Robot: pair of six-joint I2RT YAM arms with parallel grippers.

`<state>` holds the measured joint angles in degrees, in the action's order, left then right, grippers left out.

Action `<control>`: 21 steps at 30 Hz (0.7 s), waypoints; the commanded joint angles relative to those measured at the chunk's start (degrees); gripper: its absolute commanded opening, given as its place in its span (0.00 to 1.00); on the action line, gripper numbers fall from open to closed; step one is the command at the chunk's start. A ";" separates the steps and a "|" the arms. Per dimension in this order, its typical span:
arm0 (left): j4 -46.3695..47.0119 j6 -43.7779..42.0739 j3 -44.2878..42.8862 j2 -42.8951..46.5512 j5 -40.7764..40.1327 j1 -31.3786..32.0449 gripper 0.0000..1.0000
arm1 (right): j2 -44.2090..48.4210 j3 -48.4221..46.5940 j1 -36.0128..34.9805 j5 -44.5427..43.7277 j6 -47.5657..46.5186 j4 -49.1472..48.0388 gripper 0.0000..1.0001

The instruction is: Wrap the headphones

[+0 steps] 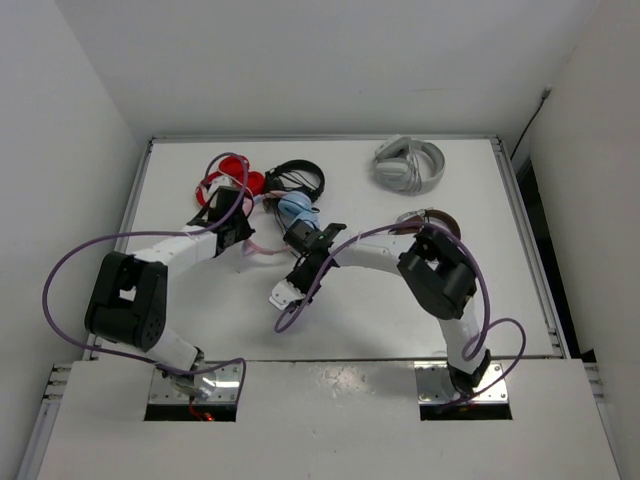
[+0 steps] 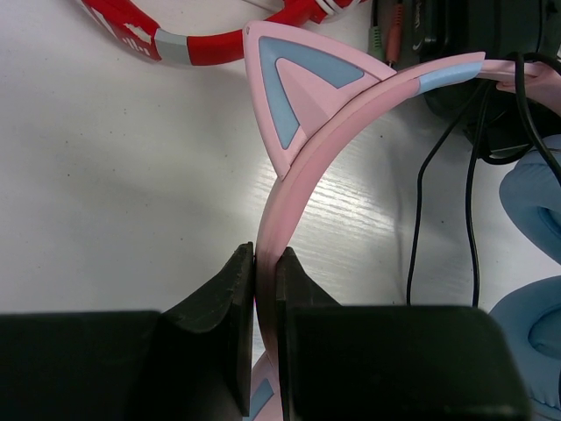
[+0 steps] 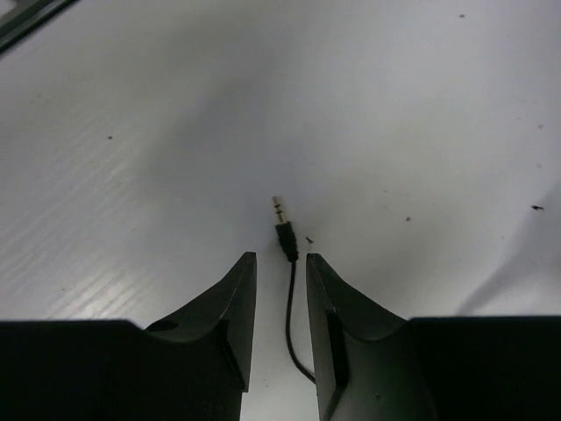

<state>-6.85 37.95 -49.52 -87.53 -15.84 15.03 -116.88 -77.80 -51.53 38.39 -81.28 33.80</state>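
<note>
Left wrist: left claw (image 2: 265,257) tight on one pink headband (image 2: 294,180) of the headphones (image 2: 536,200); right claw (image 3: 280,260) slightly apart around one cable (image 3: 288,309).

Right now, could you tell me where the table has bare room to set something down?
Bare table lies right of the right arm, nearer than the grey headphones, and between those and the black headphones. Back left is crowded: red headphones, the pink headphones and left gripper.
</note>
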 commanded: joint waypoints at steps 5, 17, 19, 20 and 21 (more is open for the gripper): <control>4.65 0.98 -0.40 -0.10 0.89 0.53 0.00 | -3.52 -5.52 -0.77 2.83 -5.12 8.03 0.29; 4.65 0.98 -0.40 -0.10 0.89 0.53 0.00 | -8.09 -9.65 -0.77 1.77 -5.12 10.14 0.29; 4.65 0.45 -0.40 -0.10 1.42 0.53 0.00 | -9.15 -11.14 -0.77 1.77 -5.12 11.90 0.29; 4.65 0.45 -0.40 -0.10 1.42 0.53 0.00 | -9.68 -12.45 -0.77 1.77 -5.12 12.60 0.30; 4.65 0.45 -0.40 -0.10 1.42 0.53 0.00 | -10.20 -13.16 -0.77 1.77 -5.12 13.74 0.30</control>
<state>-6.72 37.76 -49.52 -88.18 -15.22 15.05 -125.43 -87.46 -51.90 38.11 -84.95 43.94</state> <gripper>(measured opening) 0.157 0.300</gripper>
